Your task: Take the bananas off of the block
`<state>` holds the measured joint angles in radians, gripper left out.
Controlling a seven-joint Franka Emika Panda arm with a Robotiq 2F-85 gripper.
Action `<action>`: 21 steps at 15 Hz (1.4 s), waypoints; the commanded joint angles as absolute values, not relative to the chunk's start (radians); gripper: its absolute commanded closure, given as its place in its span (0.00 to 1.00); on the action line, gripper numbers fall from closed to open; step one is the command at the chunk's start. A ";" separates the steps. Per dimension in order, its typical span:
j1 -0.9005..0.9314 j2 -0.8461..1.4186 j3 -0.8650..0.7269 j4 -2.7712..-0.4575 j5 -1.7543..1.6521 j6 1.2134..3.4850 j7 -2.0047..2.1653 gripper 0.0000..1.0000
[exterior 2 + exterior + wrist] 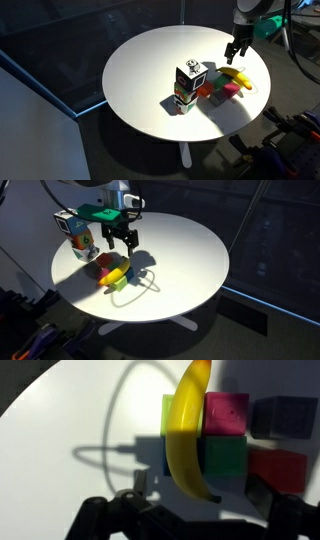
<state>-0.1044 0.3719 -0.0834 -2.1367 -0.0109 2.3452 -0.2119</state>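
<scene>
Hovering over the cluster, the gripper (118,238) hangs just above the banana (118,277), its jaws spread wide with nothing between them. In the wrist view one finger (100,520) sits to the left and its mate far right, the yellow curve running up the middle. The banana lies across the top of the coloured blocks (228,438) on the white table (190,250), not yet lifted. A stack of picture cubes (80,238) stands just beside the blocks, to their left in an exterior view.

To my eye the descent is the risky part. The banana looks glossy and curved, so jaws closing off-centre could squirt it sideways onto the table or the blocks. Going too low would let a fingertip catch a block and shove the cluster apart. A wide swing on the way in could also clip the stack. Lifting at a slant might drag a block along.
</scene>
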 commanded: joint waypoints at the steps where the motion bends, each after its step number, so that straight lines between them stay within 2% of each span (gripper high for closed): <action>1: -0.115 0.381 -0.073 -2.133 -0.016 2.346 -0.211 0.00; 18: -0.117 0.511 -0.076 -2.124 -0.039 2.456 -0.211 0.00; 19: -0.117 0.514 -0.076 -2.124 -0.041 2.460 -0.212 0.25; 20: -0.117 0.517 -0.076 -2.123 -0.043 2.460 -0.213 0.25; 21: -0.117 0.519 -0.077 -2.122 -0.044 2.460 -0.211 0.33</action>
